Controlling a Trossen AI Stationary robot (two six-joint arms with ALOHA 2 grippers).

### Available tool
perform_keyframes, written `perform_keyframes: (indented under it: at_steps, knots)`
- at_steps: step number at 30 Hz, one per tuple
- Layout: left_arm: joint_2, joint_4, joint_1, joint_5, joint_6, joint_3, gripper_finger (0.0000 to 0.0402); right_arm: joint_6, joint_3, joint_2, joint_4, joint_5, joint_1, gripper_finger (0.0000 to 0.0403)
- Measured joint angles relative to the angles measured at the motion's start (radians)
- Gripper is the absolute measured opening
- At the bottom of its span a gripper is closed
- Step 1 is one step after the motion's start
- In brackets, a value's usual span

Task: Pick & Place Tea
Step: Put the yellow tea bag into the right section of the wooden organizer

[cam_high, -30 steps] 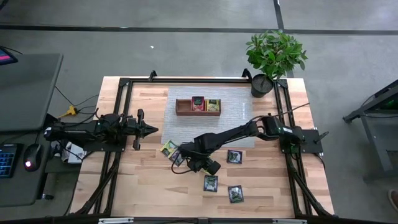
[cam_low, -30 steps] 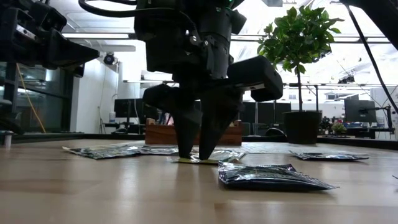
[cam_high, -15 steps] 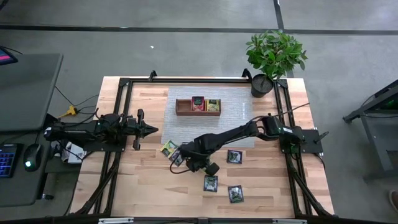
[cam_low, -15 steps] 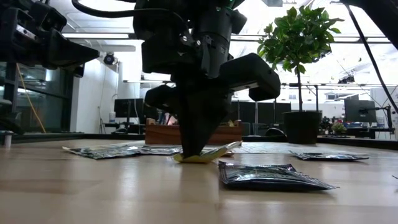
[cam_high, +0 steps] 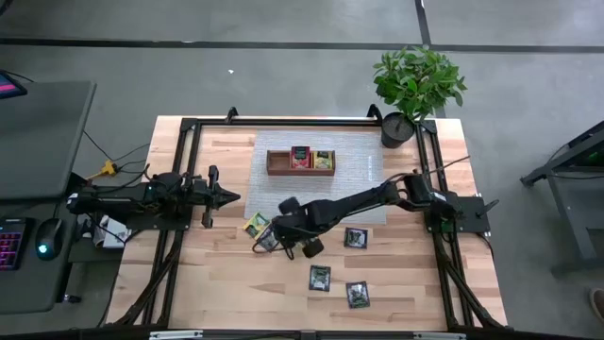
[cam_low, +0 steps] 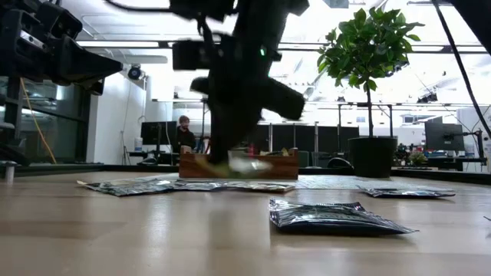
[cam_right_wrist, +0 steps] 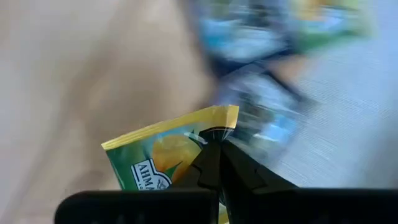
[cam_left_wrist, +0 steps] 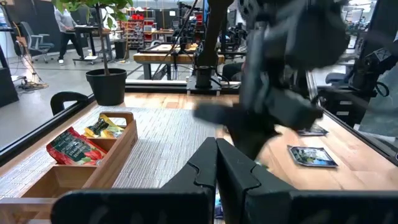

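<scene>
Though pinched by one corner in clenched right gripper (cam_right_wrist: pixel 217 149) fingers, yellow-green tea packet (cam_right_wrist: pixel 163 155) hangs flat: light, thin, crinkly, slick; edge grip best. Left gripper (cam_left_wrist: pixel 216 163) fingers clenched, idle.

I see a light wooden table (cam_high: pixel 217 274) with a grey mat (cam_high: pixel 363 170) on its far half. On the mat stands a brown wooden tray (cam_high: pixel 300 161). On the bare wood lie dark tea packets (cam_high: pixel 320 278), well apart, and a potted plant (cam_high: pixel 412 87) stands at the far right corner.
</scene>
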Motion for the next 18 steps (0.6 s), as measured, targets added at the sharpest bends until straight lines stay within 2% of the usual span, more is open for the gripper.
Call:
perform_keyframes:
  at_steps: [6,12,18]
  knots:
    - [0.000,0.000,0.000,0.000,0.000,0.000,0.0000,0.204,0.001,-0.064,-0.008,0.178,-0.024,0.0000]
    - [0.000,0.000,0.000,0.000,0.000,0.000,0.0000,0.402,0.002,-0.107,-0.088,0.366,-0.070,0.0000]
    - [0.000,0.000,0.000,0.000,0.000,0.000,0.0000,0.514,0.003,-0.131,-0.175,0.480,-0.135,0.0000]
